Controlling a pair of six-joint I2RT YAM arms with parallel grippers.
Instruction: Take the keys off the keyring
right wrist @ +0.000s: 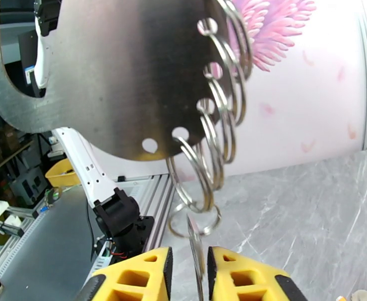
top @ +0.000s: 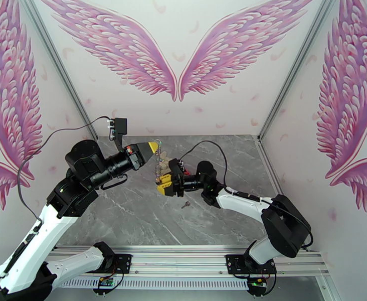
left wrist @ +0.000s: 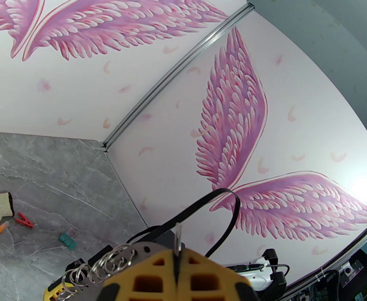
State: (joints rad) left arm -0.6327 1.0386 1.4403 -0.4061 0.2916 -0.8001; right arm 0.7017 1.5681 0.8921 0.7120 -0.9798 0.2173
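My left pincer (top: 156, 146) is clamped shut on the top of the keyring (right wrist: 118, 81), holding it up above the grey table (top: 133, 216). A row of wire rings (right wrist: 203, 161) hangs through the holes along its edge. My right pincer (right wrist: 189, 262) has its jaws narrow around one thin key (right wrist: 196, 247) dangling edge-on from the lowest ring. I cannot tell whether the pads touch it. Another small key (top: 185, 204) lies loose on the table just below my right pincer.
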